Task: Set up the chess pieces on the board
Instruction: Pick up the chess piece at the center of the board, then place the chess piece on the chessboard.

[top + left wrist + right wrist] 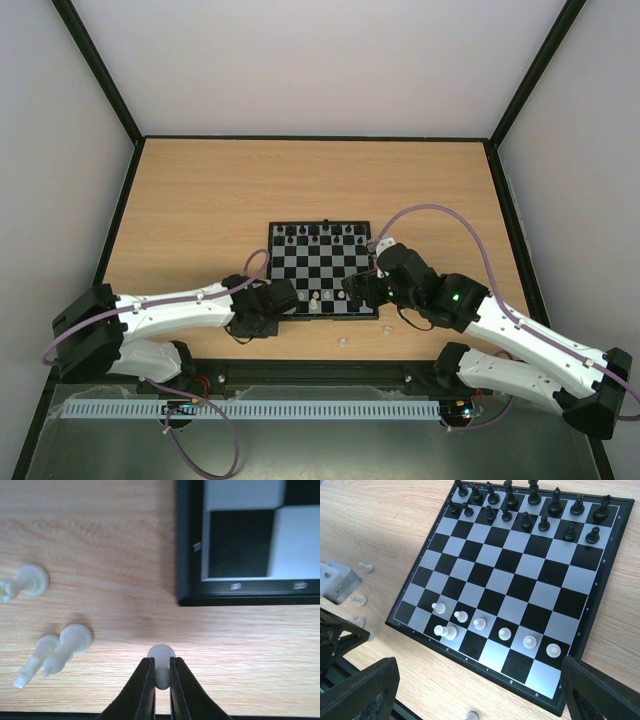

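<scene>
The left gripper [161, 666] pinches a cream-white piece [161, 653], axis along its fingers [142, 692] — the near-left corner of the board [184, 555] lies just ahead, rightward.

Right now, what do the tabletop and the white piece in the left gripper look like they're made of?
Tabletop: probably wood or wood-look laminate, matte; pale grain streaks run across it. White piece: likely plastic, smooth and slightly translucent; light seems to glow through its rounded end.
</scene>
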Motion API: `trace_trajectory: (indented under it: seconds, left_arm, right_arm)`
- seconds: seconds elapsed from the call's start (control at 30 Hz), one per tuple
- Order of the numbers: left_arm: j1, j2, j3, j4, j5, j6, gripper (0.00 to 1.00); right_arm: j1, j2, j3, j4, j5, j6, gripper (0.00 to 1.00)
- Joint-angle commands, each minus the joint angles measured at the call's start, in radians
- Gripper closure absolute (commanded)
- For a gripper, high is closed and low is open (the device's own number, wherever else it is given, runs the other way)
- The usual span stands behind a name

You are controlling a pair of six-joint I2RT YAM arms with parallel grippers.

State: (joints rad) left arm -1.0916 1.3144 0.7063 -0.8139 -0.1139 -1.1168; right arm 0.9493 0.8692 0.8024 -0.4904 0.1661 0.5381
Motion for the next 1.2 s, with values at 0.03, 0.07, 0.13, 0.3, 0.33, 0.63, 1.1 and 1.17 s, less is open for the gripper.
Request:
trace_trajectory:
  seconds: [0.03,0.07,0.13,0.3,0.33,0.63,1.1,1.17]
  left_arm:
    - [0.014,0.028,0.158,-0.117,-0.049,0.060,0.91]
    - [0.020,0.040,0.183,-0.124,-0.055,0.075,0.91]
    - [0.038,0.069,0.227,-0.129,-0.065,0.111,0.91]
    - [0.100,0.148,0.285,-0.080,-0.062,0.208,0.90]
    - [0.110,0.165,0.293,-0.070,-0.059,0.223,0.90]
    - [0.143,0.289,0.378,-0.012,-0.042,0.306,0.90]
    - [0.151,0.372,0.394,0.057,-0.006,0.330,0.88]
    - [0.151,0.379,0.398,0.062,-0.004,0.331,0.88]
  right_arm:
    - [-0.001,-0.020,-0.012,-0.007,0.014,-0.006,0.11]
    - [-0.002,-0.022,-0.011,-0.007,0.016,-0.006,0.11]
    - [-0.001,-0.026,-0.012,-0.006,0.021,-0.004,0.11]
    - [-0.002,-0.027,-0.011,-0.008,0.027,-0.003,0.11]
    - [-0.002,-0.027,-0.011,-0.009,0.028,-0.003,0.11]
    - [-0.001,-0.030,-0.011,-0.010,0.032,-0.001,0.11]
    - [-0.001,-0.031,-0.012,-0.006,0.027,-0.003,0.11]
    - [-0.002,-0.032,-0.012,-0.006,0.026,-0.003,0.11]
